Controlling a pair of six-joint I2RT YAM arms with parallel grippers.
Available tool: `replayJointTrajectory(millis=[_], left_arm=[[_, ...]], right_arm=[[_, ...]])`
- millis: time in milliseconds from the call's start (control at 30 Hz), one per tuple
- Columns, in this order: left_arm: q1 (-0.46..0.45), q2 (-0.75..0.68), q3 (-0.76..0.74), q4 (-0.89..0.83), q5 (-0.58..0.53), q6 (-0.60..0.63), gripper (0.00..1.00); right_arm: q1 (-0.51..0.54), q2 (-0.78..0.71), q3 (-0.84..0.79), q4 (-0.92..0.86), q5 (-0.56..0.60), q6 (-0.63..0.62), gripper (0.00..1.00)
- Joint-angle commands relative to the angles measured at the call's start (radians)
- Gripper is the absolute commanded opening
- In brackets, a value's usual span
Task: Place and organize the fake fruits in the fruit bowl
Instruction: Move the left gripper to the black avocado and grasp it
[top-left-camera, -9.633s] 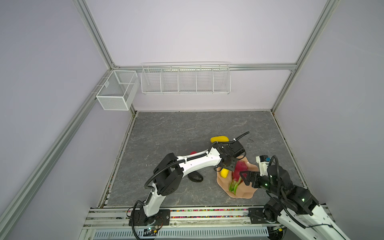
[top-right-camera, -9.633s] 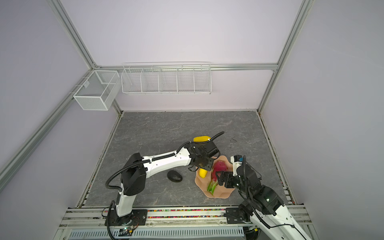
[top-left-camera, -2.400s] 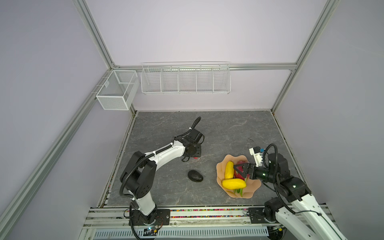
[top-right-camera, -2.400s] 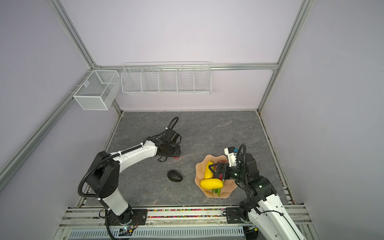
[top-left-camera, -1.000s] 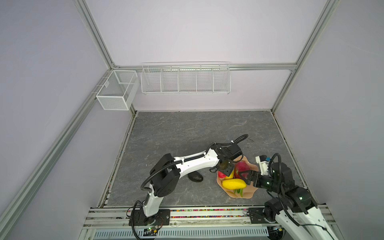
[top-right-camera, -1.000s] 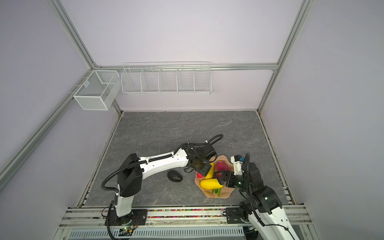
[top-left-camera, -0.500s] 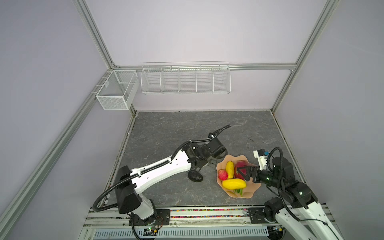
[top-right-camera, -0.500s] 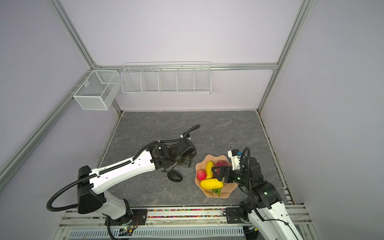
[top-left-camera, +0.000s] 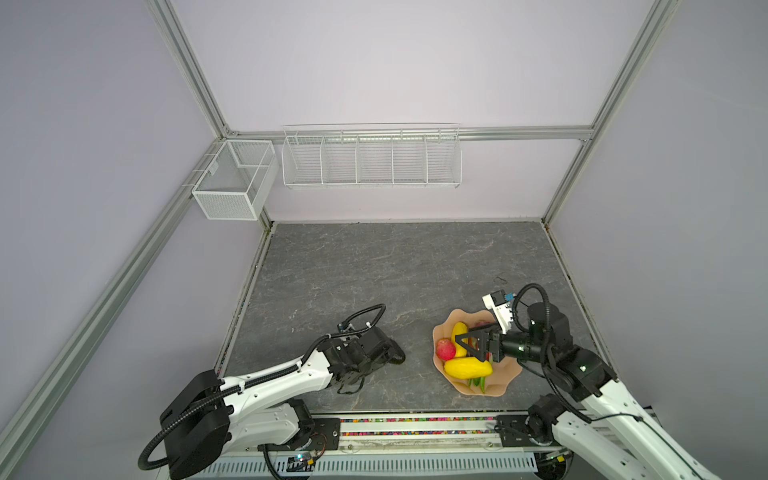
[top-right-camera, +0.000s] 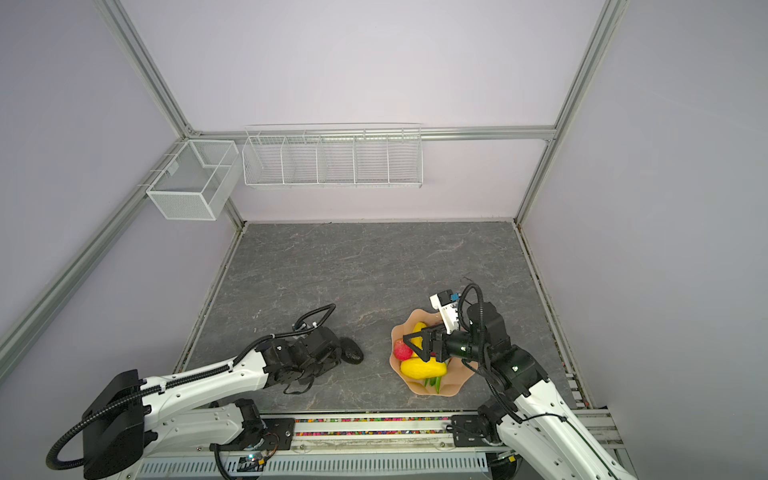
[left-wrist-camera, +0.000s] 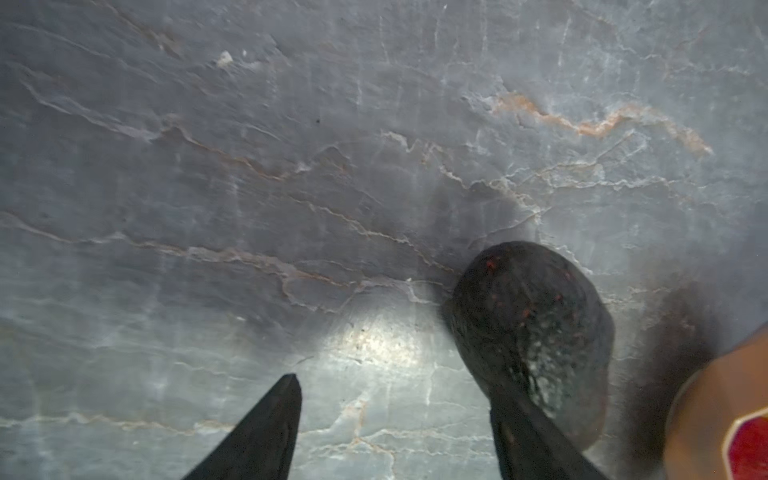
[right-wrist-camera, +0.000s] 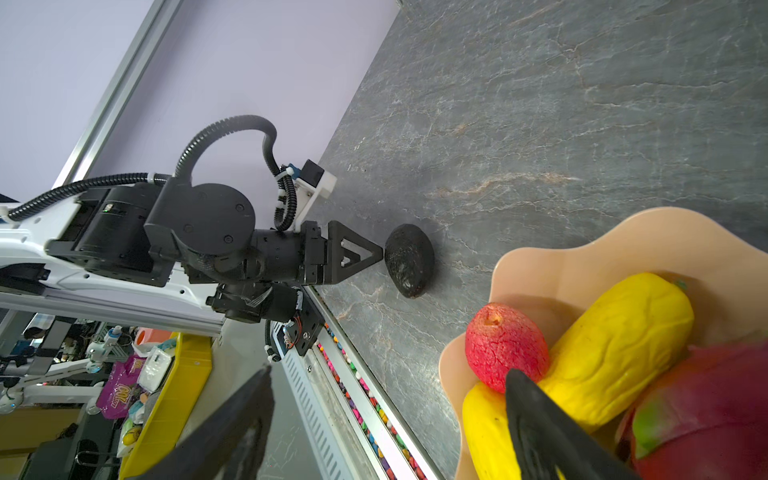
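Four fruits (right-wrist-camera: 619, 353) sit in the bowl (right-wrist-camera: 582, 257); only the avocado (left-wrist-camera: 528, 324) is left for you, just ahead of your left pincer (left-wrist-camera: 395, 399), its jaws partly apart and empty.

The left arm (top-left-camera: 274, 376) and the right arm (top-left-camera: 615, 399) both have glossy white shells between bulky matte-black joints. A ribbed black hose (right-wrist-camera: 226, 124) loops over each wrist. The left arm's round black joint cover (right-wrist-camera: 208, 220) carries small sunken screws. A white camera bracket (top-left-camera: 496, 309) with a blue plug sits at 11 o'clock of the right wrist. The left gripper (right-wrist-camera: 376, 253) and the right gripper (top-left-camera: 468, 347) have black triangular fingers with cut-out centres. A small green light (top-left-camera: 584, 368) dots the right arm.
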Motion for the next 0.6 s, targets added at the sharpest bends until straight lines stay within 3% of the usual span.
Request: replayJointTrajectory(millis=[0, 200, 567], left_arm=[[0.001, -0.018, 0.070, 0.072, -0.011, -0.071, 0.74], [-0.005, 0.019, 0.084, 0.138, 0.013, -0.072, 0.74], [-0.014, 0.304, 0.227, 0.085, 0.079, 0.024, 0.73]], right_arm=[[0.010, 0.002, -0.022, 0.057, -0.016, -0.016, 0.88], [0.011, -0.001, -0.040, 0.056, -0.008, -0.027, 0.88], [0.012, -0.011, -0.046, 0.027, 0.002, -0.048, 0.88]])
